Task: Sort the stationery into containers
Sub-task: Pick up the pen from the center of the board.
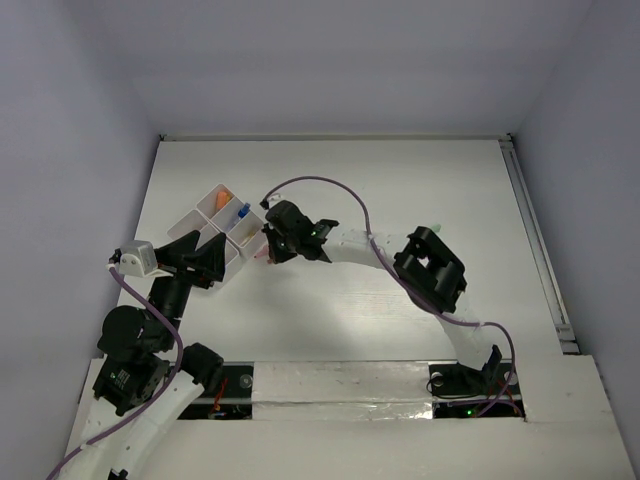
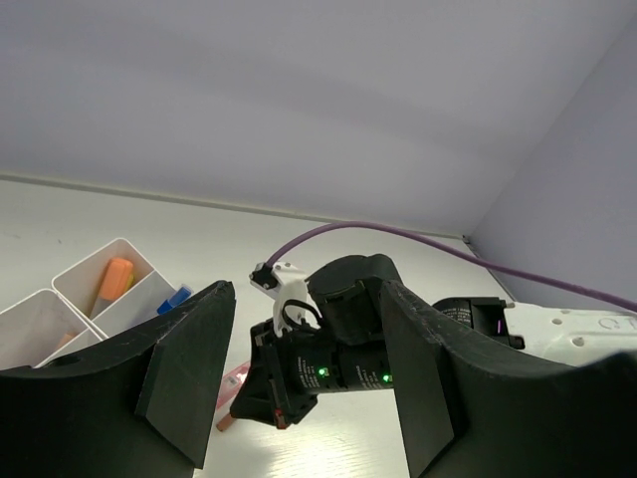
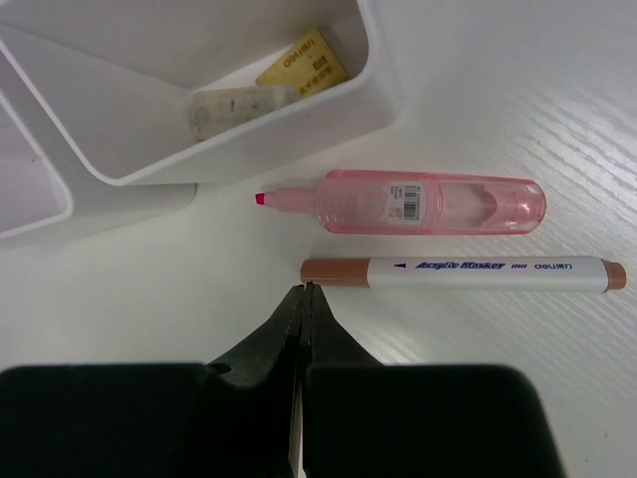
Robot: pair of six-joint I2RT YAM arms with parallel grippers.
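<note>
In the right wrist view a pink highlighter (image 3: 428, 202) and a white marker with brown caps (image 3: 478, 269) lie side by side on the table, just outside the containers (image 3: 259, 159). My right gripper (image 3: 307, 291) is shut, its tips at the marker's left brown cap with nothing between them. The nearest compartment holds a yellow eraser (image 3: 304, 62) and a beige eraser (image 3: 234, 105). From above, the containers (image 1: 200, 212) hold an orange piece (image 1: 222, 199) and a blue-capped item (image 1: 243, 211). My left gripper (image 1: 205, 262) stands open beside the tray, empty.
The right arm's wrist (image 2: 338, 349) fills the gap between my left fingers (image 2: 189, 368) in the left wrist view. A purple cable (image 1: 330, 185) loops over the right arm. White walls close the table at the back and sides.
</note>
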